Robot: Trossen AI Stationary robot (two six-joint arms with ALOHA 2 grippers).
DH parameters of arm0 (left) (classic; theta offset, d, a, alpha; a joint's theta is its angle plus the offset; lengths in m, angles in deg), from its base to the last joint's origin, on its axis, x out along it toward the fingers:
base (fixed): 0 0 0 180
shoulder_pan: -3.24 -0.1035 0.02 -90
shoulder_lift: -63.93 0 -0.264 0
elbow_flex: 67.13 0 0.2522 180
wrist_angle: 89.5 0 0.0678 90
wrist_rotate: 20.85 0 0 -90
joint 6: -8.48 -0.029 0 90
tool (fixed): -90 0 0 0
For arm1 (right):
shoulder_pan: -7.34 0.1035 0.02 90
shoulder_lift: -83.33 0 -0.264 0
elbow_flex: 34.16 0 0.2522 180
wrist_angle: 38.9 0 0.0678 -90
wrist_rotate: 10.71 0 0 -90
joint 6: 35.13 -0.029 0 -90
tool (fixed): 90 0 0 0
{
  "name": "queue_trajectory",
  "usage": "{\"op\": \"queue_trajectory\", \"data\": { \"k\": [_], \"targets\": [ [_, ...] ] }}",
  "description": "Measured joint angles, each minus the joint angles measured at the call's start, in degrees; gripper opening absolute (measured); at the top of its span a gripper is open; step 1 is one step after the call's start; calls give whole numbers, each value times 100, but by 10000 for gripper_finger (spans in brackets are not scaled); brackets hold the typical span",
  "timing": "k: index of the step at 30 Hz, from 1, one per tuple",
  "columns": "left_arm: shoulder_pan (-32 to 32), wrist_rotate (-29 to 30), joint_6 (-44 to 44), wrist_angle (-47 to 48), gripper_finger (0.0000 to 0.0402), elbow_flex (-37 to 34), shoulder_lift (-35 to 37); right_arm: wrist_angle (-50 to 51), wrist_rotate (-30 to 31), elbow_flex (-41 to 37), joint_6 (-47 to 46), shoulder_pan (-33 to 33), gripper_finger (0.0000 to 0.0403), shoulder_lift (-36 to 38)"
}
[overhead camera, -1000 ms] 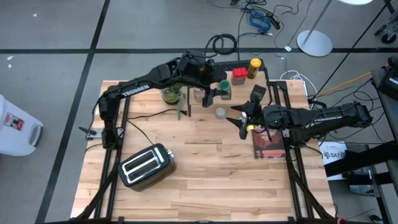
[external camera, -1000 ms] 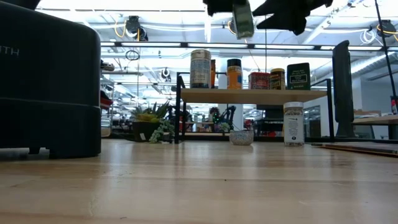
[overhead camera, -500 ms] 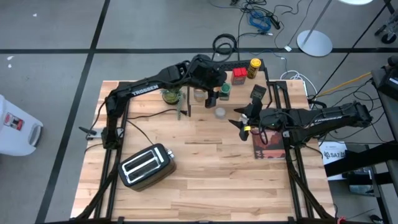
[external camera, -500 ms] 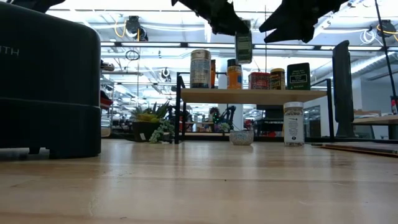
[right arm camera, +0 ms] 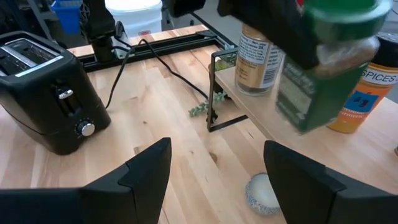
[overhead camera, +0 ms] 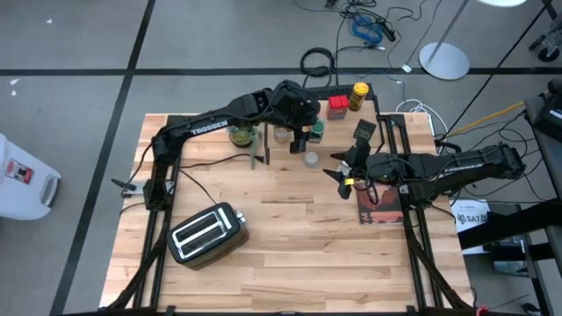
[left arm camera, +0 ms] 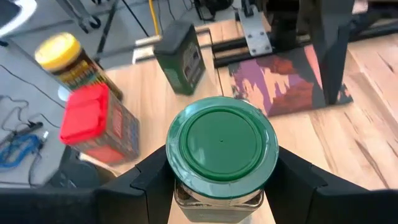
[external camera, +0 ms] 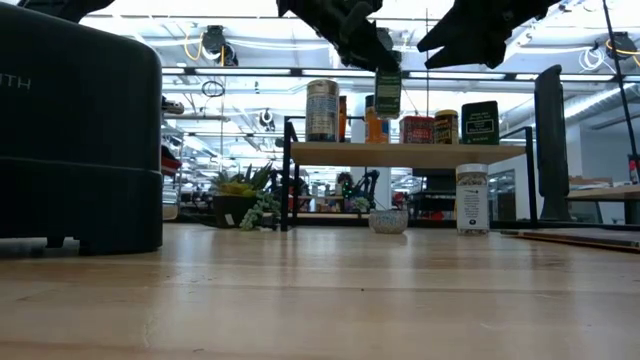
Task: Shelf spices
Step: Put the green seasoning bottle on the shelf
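Observation:
My left gripper (left arm camera: 221,186) is shut on a green-lidded spice jar (left arm camera: 222,146), which hangs above the shelf (external camera: 410,154), a light wood top on black legs. On the shelf stand a red tin (left arm camera: 99,124), a yellow-lidded bottle (left arm camera: 68,62), a dark green tin (left arm camera: 181,57) and a blue-labelled jar (right arm camera: 258,56). One white-labelled jar (external camera: 472,198) and a small round jar (right arm camera: 261,190) rest on the table by the shelf. My right gripper (right arm camera: 217,180) hovers open over the table in front of the shelf's right part, nothing between its fingers. My left gripper pinches the jar's body just under the green lid (left arm camera: 186,198) between its two fingers (left arm camera: 146,183), one on each side. The fingers slant down from the table's left side. The jar hangs nearly upright, lid up, clear of the shelf top (external camera: 388,92).
A black-and-silver toaster (overhead camera: 206,233) sits near the table's front left. A small green plant (overhead camera: 241,134) stands at the shelf's left end. A flat reddish board (overhead camera: 379,204) lies under the right arm. Bare wood lies at the table's middle and front.
My left gripper has come down toward the shelf top and a little toward the table's right edge, carrying the green-lidded jar with it. The jar now hangs lower, just above the other spices, still clear of the shelf.

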Motion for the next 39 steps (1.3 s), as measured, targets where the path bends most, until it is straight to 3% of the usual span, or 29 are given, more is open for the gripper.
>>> {"op": "queue_trajectory", "data": {
  "k": [6, 12, 29, 39],
  "targets": [
    [15, 62, -2, 169, 205, -1, -66, -3, 69, 0, 209, 0, 242, 0],
    [26, 79, -2, 164, 205, -1, -66, -32, 781, 0, 738, -47, 242, 0],
    [26, 377, -34, 302, 205, -2, -229, -248, 225, 2, 1223, -1062, 242, -293],
    [26, 528, -120, 312, 205, -2, -232, -324, -35, 2, 1223, -1246, 242, -577]
  ]
}}
